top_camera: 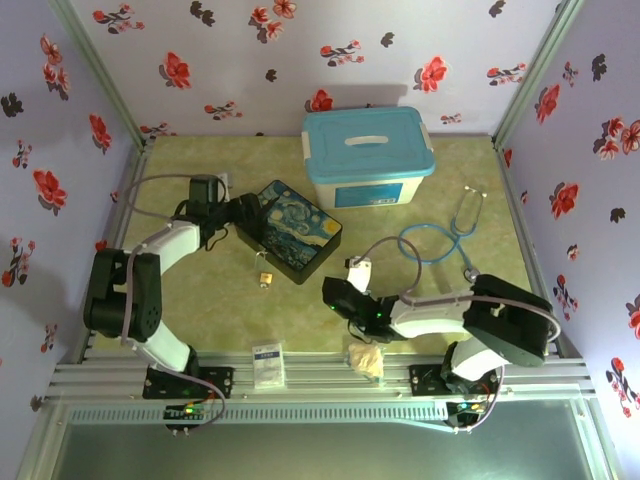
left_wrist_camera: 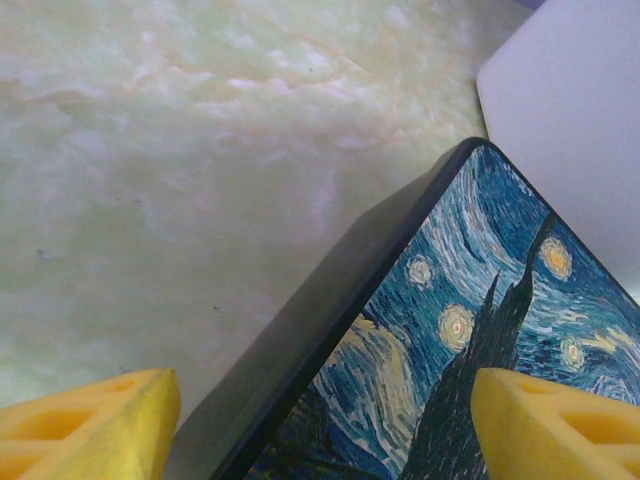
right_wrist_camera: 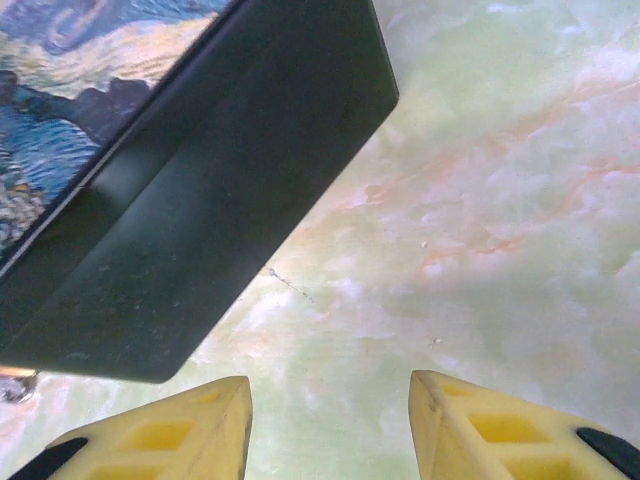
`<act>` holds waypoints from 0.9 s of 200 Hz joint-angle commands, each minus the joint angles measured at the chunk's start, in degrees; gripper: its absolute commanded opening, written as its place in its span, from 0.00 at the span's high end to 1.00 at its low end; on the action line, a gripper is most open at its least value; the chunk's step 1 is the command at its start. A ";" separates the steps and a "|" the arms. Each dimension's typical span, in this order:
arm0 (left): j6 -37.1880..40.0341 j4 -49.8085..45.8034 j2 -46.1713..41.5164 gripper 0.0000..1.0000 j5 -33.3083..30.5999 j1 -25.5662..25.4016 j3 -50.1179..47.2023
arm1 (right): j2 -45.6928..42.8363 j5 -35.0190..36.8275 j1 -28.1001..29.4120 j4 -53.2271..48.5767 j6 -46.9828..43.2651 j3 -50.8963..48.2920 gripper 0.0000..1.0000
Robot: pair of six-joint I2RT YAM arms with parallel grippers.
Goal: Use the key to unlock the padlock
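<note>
Padlock (top_camera: 266,278) first: from above you see it as a small brass speck on the marbled table (top_camera: 200,300), just off the near-left side of the starry-night box (top_camera: 290,232) and between your two arms. Its shackle points back toward the box, but you cannot make out the key. Behind the box stands a white bin (top_camera: 368,155) with a blue lid; the blue label on its front cannot be read. A blue stethoscope (top_camera: 445,238) lies to the right. At the near edge are a white packet (top_camera: 267,365) with unreadable print and a crumpled beige wad (top_camera: 366,360). Your left gripper (top_camera: 243,210) is at the box's left corner. Your right gripper (top_camera: 333,292) is near the box's near corner, apart from the padlock.

Left wrist: the yellow fingers (left_wrist_camera: 90,430) stand wide apart, one over the table and one over the painted lid. The box's edge runs between them, and nothing is clamped.

Right wrist: the fingers (right_wrist_camera: 160,440) are parted over bare table and hold nothing. The box's dark side wall is just ahead to the left.
</note>
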 commanded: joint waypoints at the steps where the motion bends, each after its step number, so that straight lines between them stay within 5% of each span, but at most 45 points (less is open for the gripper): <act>1: 1.38 0.05 2.13 0.27 3.21 -0.21 0.93 | -2.57 -5.65 1.49 5.43 -7.24 -1.18 0.54; 48: -1.75 3.35 -2.78 0.30 3.58 -2.38 -6.66 | 4.72 -21.30 6.65 19.10 -15.84 0.89 0.54; 107: -5.42 7.19 -6.75 0.29 3.60 -6.42 -13.51 | 8.21 -8.54 5.61 13.75 -13.39 5.93 0.52; 180: -10.18 10.11 -9.60 0.29 0.66 -8.60 -17.43 | 16.06 -11.91 1.80 21.78 -4.25 7.06 0.51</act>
